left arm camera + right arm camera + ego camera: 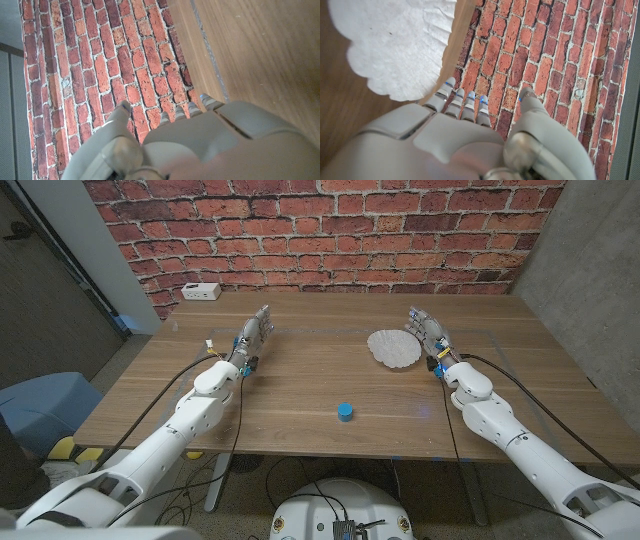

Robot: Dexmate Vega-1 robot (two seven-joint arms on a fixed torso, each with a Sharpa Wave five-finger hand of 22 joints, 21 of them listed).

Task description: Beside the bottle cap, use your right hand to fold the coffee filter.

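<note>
A: Where was the coffee filter [392,347]?
B: Lying flat and open on the wooden table [300,395], far right part, just beside the right hand [428,335] on its inner side. The right wrist view showed its ruffled edge [395,45] close to the fingertips [449,83], apart, not touching.

A: Long axis?
B: None really, it was a round disc. Fold direction looked free.

A: Which hand was nearer?
B: The right one by far. The left hand [254,336] sat well apart, across the table.

A: Fingers?
B: Both hands held nothing, fingers extended and only slightly apart. The right one looked to stand on edge, fingers toward the brick wall [320,230].

A: Bottle cap?
B: Blue bottle cap [344,413], near the front edge, well apart from the filter, nearer the robot.

A: Containers?
B: None seen. Only a white box [202,291] at the far left corner; contents, cannot tell.

A: Next move?
B: My guess, the right hand needed to shift inward onto the filter's near edge.
</note>
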